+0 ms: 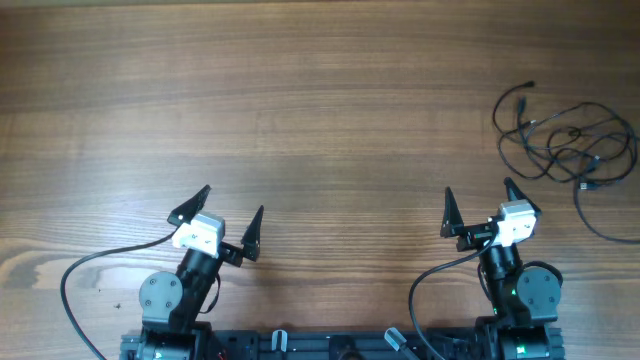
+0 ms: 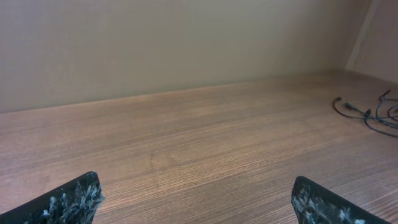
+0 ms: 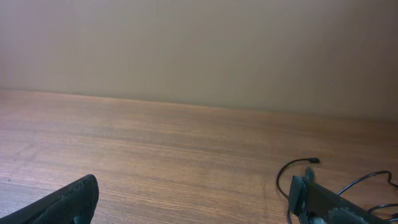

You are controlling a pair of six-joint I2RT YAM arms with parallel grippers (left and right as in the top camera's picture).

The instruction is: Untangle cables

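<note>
The cables [image 1: 568, 142] are thin black cords in a loose tangle at the far right of the wooden table, with one strand trailing off toward the right edge. Part of the tangle shows at the right edge of the left wrist view [image 2: 373, 112] and at the lower right of the right wrist view [image 3: 298, 171]. My left gripper [image 1: 229, 216] is open and empty at the near left. My right gripper [image 1: 483, 205] is open and empty at the near right, some way short of the cables. In the wrist views the left jaws [image 2: 196, 202] and right jaws [image 3: 193, 199] hold nothing.
The wooden table [image 1: 300, 100] spreads across the whole view. A plain beige wall [image 2: 186, 43] stands behind its far edge. Thicker black wires [image 1: 80, 275] loop from the arm bases at the near edge.
</note>
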